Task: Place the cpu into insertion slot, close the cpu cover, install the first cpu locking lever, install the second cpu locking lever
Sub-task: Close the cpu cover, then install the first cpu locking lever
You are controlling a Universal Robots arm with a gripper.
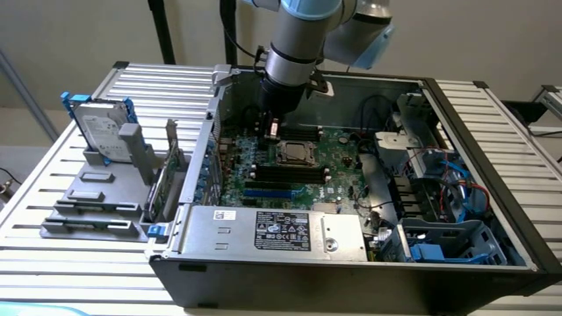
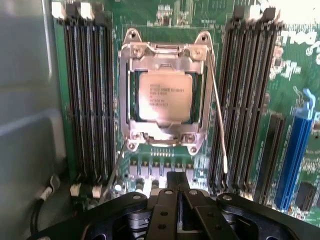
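wrist view, cpu [image 2: 165,95] beneath cpu cover [image 2: 165,54], pincer [image 2: 177,181] closed

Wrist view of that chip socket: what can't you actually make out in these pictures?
- Print on the cpu: blurred in the wrist view, unreadable.
- The thin lever nearest the gripper: its far end is hidden behind the gripper's body in the wrist view.
- Whether the cpu cover is locked down: too small in the exterior view, unclear in the wrist view.
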